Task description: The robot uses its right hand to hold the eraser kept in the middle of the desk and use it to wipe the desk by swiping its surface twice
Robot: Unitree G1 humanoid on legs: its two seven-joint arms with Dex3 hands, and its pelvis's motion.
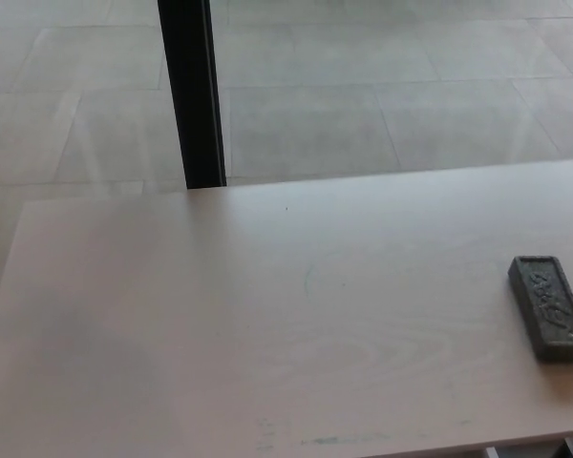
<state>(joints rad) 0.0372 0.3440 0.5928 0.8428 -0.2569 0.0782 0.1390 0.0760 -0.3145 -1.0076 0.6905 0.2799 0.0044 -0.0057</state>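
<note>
Currently neither hand is visible, so finger state cannot be told; eraser lies near the counter edge, and a misaligned reach may push it off.

The desk runs out of the picture at the right and bottom edges, so its near edge shows only at the lower right corner. The raised pattern on top of the eraser is too small to read. The black post is cut off at the top edge, and its foot is hidden behind the desk's far edge. Faint marks on the desk are too pale to make out.
</note>
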